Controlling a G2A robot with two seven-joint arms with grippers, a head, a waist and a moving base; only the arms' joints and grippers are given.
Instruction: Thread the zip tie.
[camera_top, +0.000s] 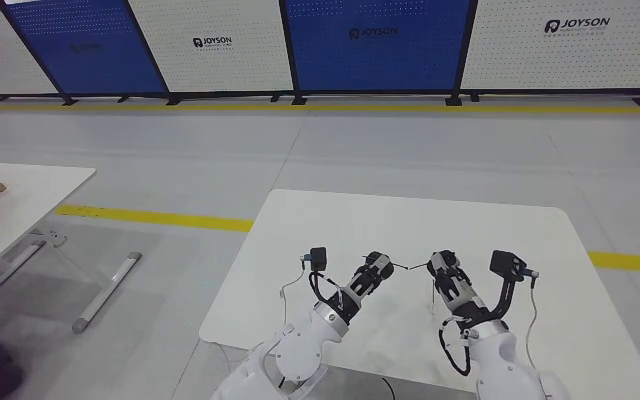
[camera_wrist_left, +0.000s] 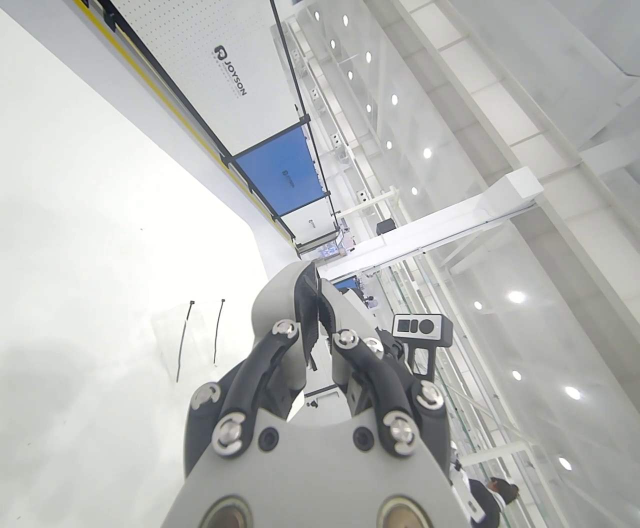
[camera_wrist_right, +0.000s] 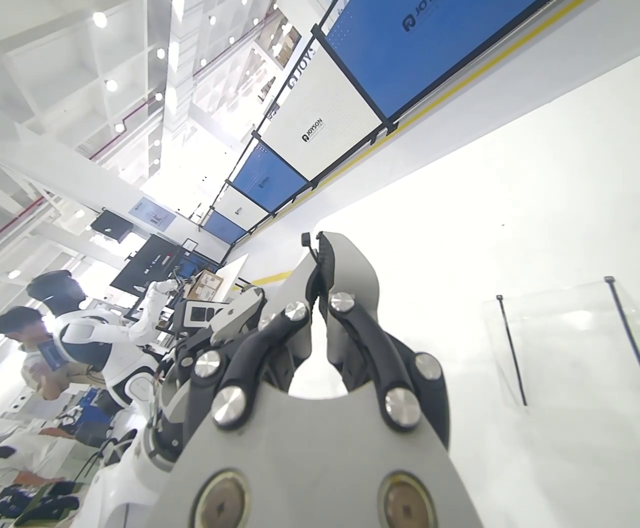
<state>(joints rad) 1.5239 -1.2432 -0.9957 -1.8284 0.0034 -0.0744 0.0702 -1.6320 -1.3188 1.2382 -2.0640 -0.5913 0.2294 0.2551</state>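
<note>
Above the table (camera_top: 500, 225): two zip ties in mid-air, one in each gripper, ends nearly meeting.
Left gripper (camera_top: 387, 266): at 9 o'clock, fingers pinched together, seemingly on one tie's strap.
Right gripper (camera_top: 431, 266): at 3 o'clock, fingers clamped on the other tie, head poking just past the fingertips (camera_wrist_right: 350, 260).
Spare ties (camera_wrist_left: 182, 340): two, lying on a clear sheet (camera_wrist_right: 550, 310).
</note>
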